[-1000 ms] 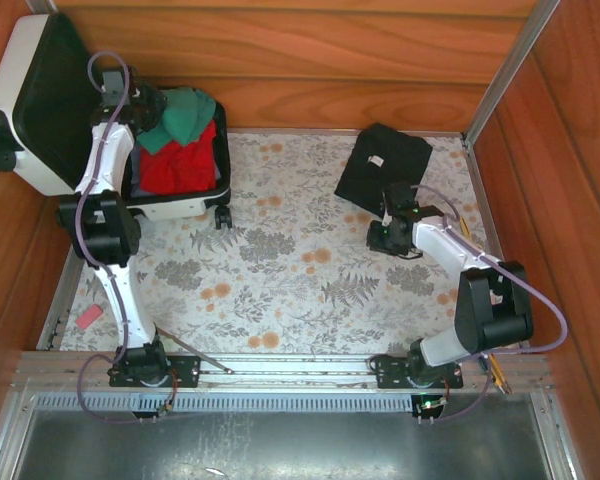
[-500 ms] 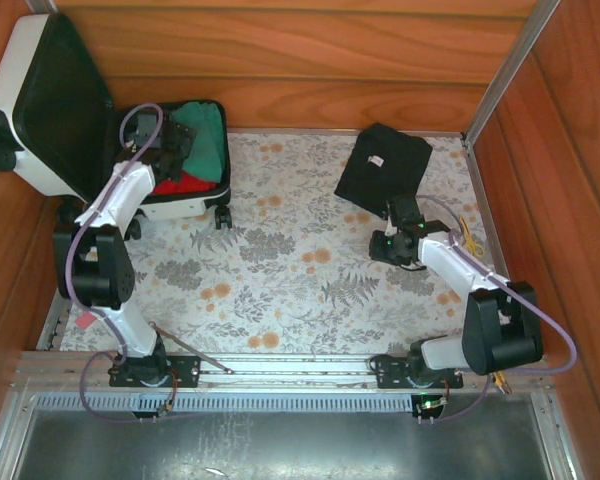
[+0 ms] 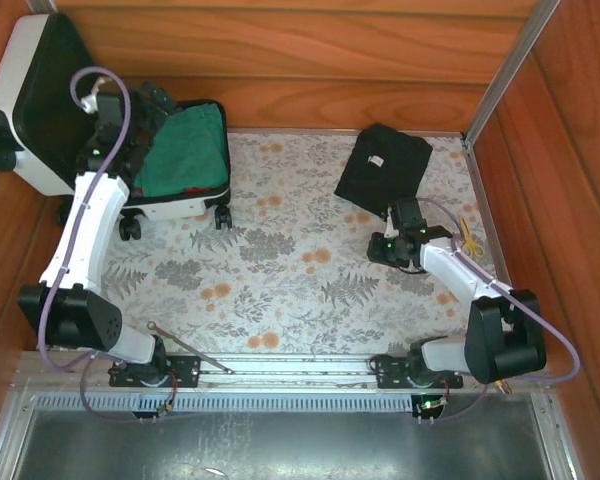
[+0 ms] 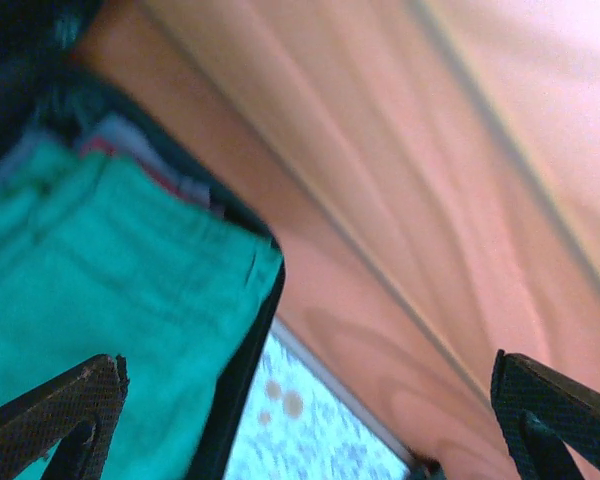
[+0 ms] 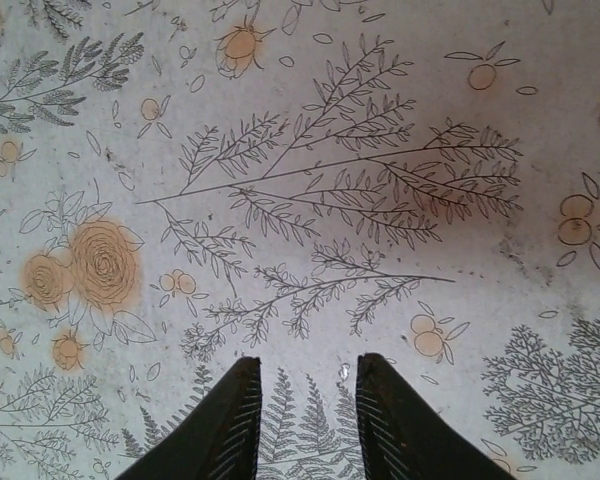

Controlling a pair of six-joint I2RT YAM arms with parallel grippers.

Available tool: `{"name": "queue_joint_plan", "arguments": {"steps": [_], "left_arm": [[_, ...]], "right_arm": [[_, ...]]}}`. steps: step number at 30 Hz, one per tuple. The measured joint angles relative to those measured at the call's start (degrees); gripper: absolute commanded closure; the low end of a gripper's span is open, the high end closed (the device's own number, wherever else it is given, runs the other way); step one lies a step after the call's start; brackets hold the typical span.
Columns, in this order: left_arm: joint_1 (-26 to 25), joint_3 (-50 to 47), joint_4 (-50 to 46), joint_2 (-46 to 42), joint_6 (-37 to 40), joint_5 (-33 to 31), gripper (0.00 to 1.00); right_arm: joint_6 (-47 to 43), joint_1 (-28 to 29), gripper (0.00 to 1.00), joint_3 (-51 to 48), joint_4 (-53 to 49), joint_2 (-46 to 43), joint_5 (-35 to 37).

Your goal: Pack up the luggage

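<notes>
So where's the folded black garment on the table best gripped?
The black garment lies flat and folded, so pinch its near edge, descending from above on the side facing the right end effector. That edge probably offers stacked layers to close on.

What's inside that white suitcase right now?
A green garment lies spread on top in the open luggage. Whatever is beneath it is covered, apart from a sliver of red and pale fabric at its edge.
</notes>
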Motion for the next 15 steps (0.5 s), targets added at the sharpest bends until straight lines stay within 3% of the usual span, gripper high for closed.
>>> {"name": "queue_joint_plan", "arguments": {"steps": [4,7,15], "left_arm": [[3.76,8.39,-0.83,7.8,9.64,4.79,0.11],[5.22,12.52,-1.6,15.58,14.73,7.91,0.28],[6.29,20.31,-4.02,38.18,19.61,10.84,0.56]], "right_arm": [[0.07,0.0,0.71,1.51,0.02,1.97,-0.55],[0.09,0.0,0.71,3.3,-0.02,3.41,-0.72],[0.13,0.0,0.71,8.96,-2.51,5.29,-0.04]]}}
